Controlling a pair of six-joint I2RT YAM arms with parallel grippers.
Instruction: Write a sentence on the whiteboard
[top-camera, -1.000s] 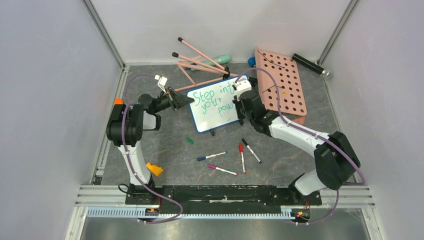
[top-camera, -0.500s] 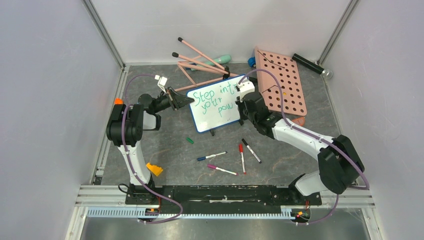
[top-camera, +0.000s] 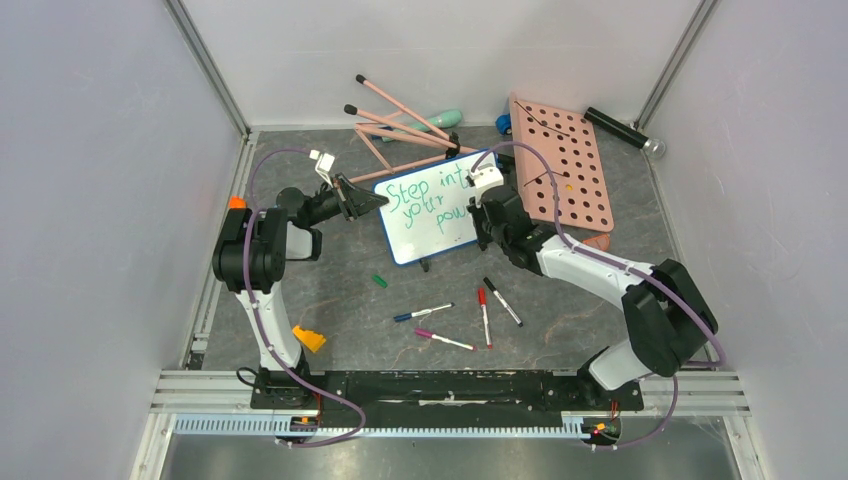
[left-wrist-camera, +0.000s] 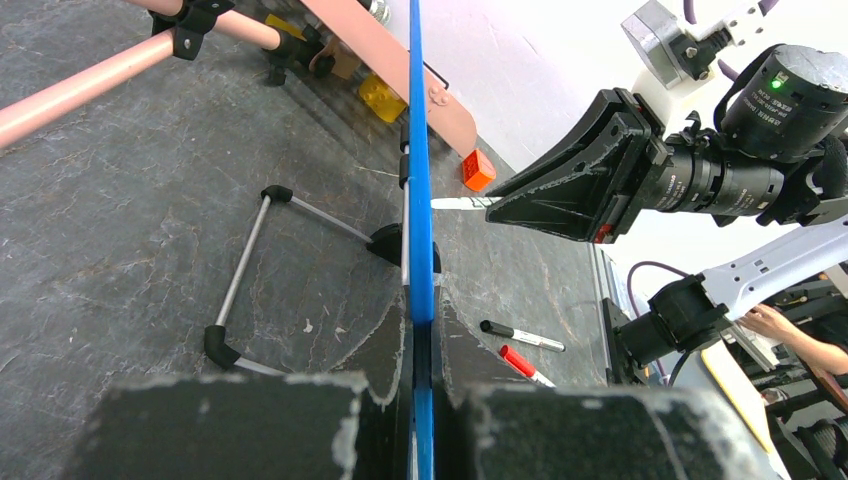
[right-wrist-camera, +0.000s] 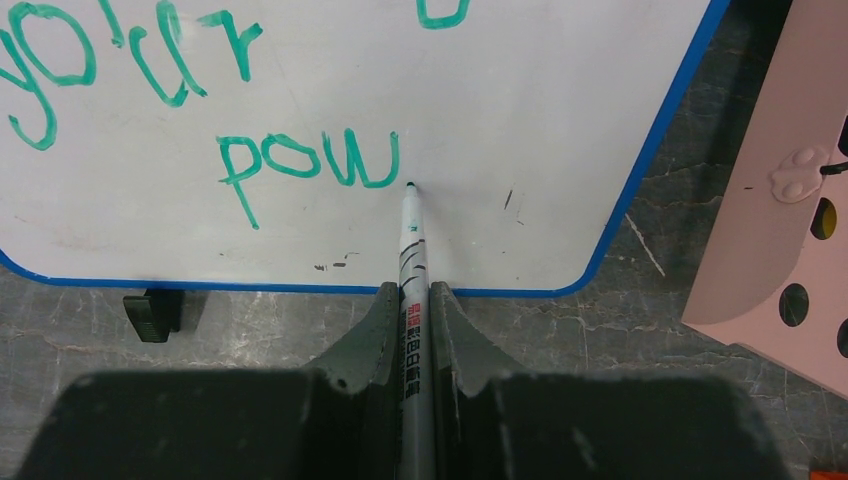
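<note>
**A:** Where is the whiteboard?

**B:** The whiteboard stands tilted on its small black feet in the far middle of the table, between the two arms. A pink board with round holes lies just beside it, on the right.

**A:** And the sentence?

**B:** The sentence is in green. From above I read "Step int" on the first line, with the rest behind the right arm. Then come "your" and "pow".

**A:** What does the right gripper do?

**B:** The right gripper pinches a green marker between its fingers. The tip touches the white surface just right of the "w".

**A:** And the left one?

**B:** The left gripper is pressed together on the blue frame, at the left edge of the whiteboard.

**A:** What else is there?

**B:** Four pens lie loose on the table near the arms, well apart from the whiteboard. Pink sticks lie behind it.
</note>
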